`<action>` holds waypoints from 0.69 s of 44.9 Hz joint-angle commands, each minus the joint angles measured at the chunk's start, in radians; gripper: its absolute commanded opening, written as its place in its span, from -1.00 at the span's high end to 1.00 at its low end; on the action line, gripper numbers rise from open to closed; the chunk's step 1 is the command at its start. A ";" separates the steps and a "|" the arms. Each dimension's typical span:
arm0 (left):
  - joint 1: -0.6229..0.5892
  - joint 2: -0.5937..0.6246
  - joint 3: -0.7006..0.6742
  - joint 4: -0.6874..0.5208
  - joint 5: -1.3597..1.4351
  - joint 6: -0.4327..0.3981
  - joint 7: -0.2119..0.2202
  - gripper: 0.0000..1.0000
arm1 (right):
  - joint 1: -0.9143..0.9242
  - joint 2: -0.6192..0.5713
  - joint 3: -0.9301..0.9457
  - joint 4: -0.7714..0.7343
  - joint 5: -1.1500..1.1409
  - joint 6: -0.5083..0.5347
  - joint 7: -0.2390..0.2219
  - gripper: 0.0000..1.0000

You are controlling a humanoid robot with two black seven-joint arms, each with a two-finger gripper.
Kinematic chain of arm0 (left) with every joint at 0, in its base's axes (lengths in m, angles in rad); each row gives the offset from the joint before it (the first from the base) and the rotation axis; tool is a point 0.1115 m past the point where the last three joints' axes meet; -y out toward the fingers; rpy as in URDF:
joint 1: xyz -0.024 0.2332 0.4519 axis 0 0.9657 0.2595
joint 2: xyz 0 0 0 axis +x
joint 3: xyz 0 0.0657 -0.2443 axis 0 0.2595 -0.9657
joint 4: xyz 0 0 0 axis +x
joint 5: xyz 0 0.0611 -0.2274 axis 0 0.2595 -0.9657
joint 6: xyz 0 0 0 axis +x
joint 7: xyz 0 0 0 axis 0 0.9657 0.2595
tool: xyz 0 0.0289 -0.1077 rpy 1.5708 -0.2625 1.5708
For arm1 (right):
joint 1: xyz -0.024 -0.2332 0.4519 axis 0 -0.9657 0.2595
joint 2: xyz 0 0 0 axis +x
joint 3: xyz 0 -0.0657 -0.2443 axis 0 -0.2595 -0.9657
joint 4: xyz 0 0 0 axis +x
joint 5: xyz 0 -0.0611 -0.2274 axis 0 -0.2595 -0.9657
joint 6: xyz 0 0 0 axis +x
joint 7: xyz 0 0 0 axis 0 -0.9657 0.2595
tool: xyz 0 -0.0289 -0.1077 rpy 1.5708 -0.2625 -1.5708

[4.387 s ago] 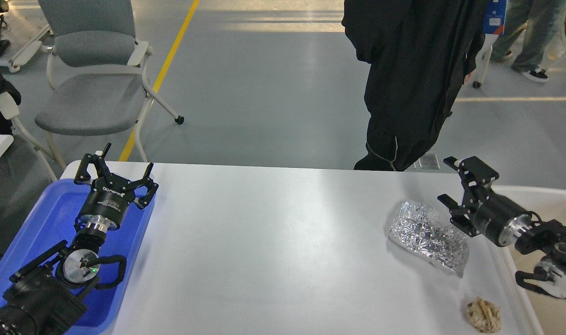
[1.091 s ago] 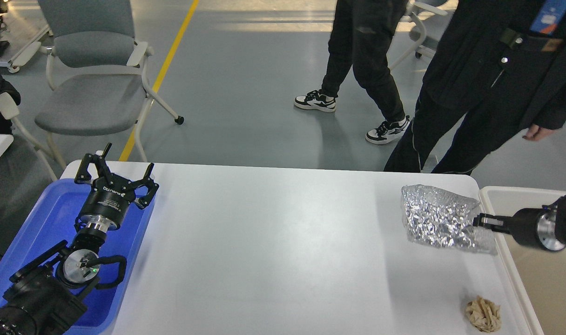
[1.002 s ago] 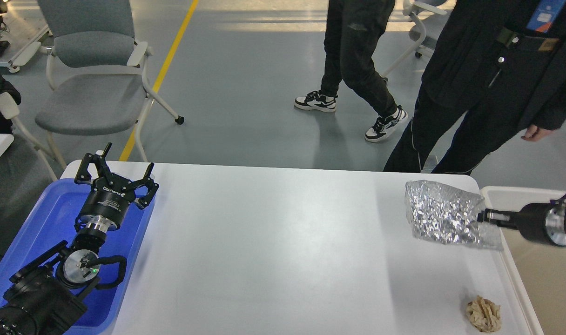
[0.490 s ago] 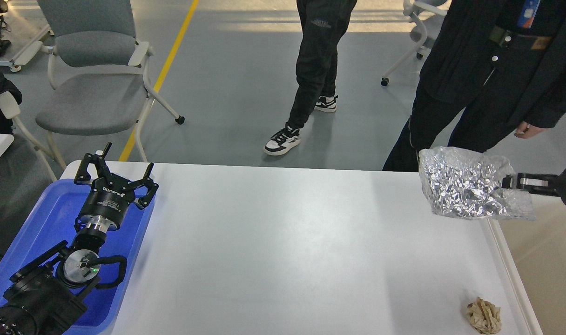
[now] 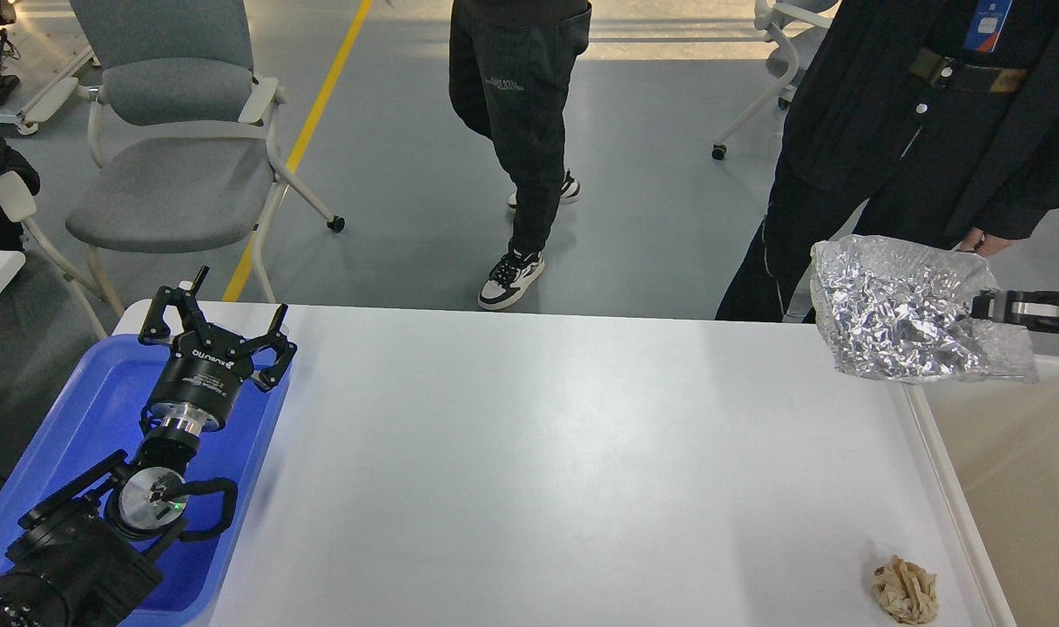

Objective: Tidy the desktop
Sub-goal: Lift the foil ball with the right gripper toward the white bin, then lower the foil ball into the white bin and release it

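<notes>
White desktop (image 5: 529,453) — crumpled wad (image 5: 905,591), grey chair (image 5: 177,131) behind

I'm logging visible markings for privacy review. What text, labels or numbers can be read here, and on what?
White lettering on the left pincer's black body: too blurred and upside down to read.
Print on the walking person's black trousers: too small to read.
Blue badge on the standing person: unreadable.

R gripper (image 5: 982,306) holds foil bag (image 5: 904,313) above desktop (image 5: 538,453) corner.
</notes>
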 commanded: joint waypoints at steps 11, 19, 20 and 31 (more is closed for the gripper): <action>0.001 0.000 0.000 0.000 0.000 0.000 0.000 -1.00 | -0.042 -0.093 0.003 -0.056 0.196 -0.106 0.010 1.00; 0.001 0.000 0.000 0.000 0.000 0.000 0.000 -1.00 | -0.160 -0.089 0.000 -0.137 0.429 -0.198 0.034 1.00; -0.001 0.000 0.000 0.000 0.000 0.000 0.000 -1.00 | -0.177 -0.086 -0.002 -0.148 0.462 -0.210 0.038 1.00; 0.001 0.000 0.000 0.000 0.000 0.000 0.000 -1.00 | -0.354 -0.006 0.007 -0.203 0.785 -0.362 0.059 1.00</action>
